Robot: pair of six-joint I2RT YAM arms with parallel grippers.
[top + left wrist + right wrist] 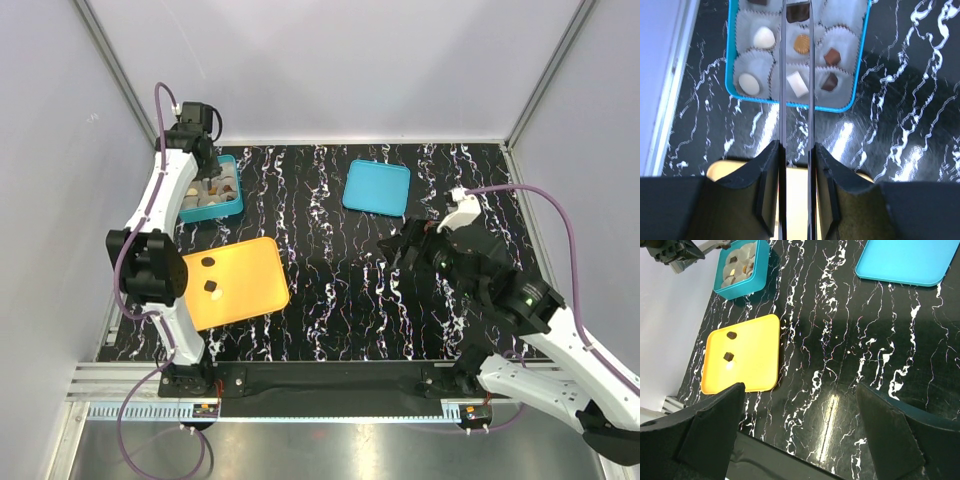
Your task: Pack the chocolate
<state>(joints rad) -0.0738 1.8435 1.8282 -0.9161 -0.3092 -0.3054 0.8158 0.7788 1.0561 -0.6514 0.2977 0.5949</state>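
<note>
The chocolate (763, 37) fills the teal box (729, 65) — one white bar (797, 84) lies diagonally; two dark pieces (213, 288) sit on the orange tray (250, 270). Over the box the left gripper (796, 30) is narrowly parted, hold unclear — the right gripper (800, 390) is wide open, empty.

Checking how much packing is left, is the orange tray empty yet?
Not empty: the tray holds one dark chocolate and a second just nearer the arms' bases.

The left arm (165, 205) is stretched toward eleven o'clock, the left gripper (208, 172) pointed down, jaws narrowly parted. The right gripper (402, 245) is held spread wide at three o'clock.
</note>
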